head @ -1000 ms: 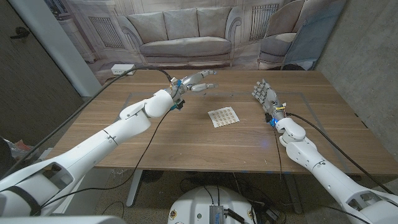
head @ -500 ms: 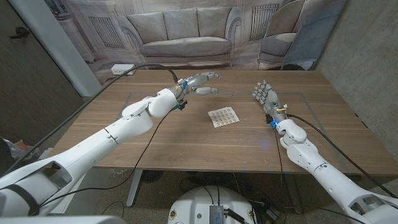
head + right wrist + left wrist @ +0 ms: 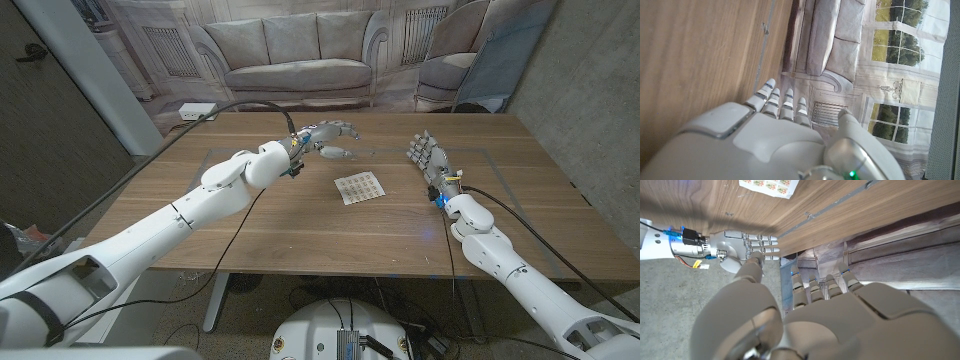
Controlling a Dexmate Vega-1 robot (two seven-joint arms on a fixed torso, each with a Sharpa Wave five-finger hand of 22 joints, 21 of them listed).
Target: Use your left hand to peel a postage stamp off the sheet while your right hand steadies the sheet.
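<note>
Scene: I stand at a wooden surface (image 3: pixel 300 225), both my arms reaching out over it from the near corners.

Stamp sheet: a small pale sheet of stamps (image 3: pixel 359 187) lies flat near the middle of the surface, turned slightly askew, with rows of little stamps printed on it. Nothing touches it. One edge of the sheet (image 3: pixel 769 186) also shows in my left wrist view.

My left hand: my left hand (image 3: pixel 325 138) hangs in the air above the far half of the surface, beyond the sheet and a little to its left, well apart from it. Its fingers (image 3: pixel 344 130) are spread and reach out towards my right; it holds nothing. From the wrist, I see the palm side of the left hand (image 3: pixel 840 315) with the fingers apart.

My right hand: my right hand (image 3: pixel 424 157) stands upright to the right of the sheet, palm facing the sheet, fingers loosely apart and pointing towards the far edge. It holds nothing and is clear of the sheet. My left wrist view shows it too (image 3: pixel 742 250), fingers lightly parted. I cannot tell whether its lower edge touches the surface.

Behind the surface: a printed backdrop of a grey sofa (image 3: pixel 295 65) and armchairs.

Cables: a dark cable (image 3: pixel 215 112) runs along my left arm.
</note>
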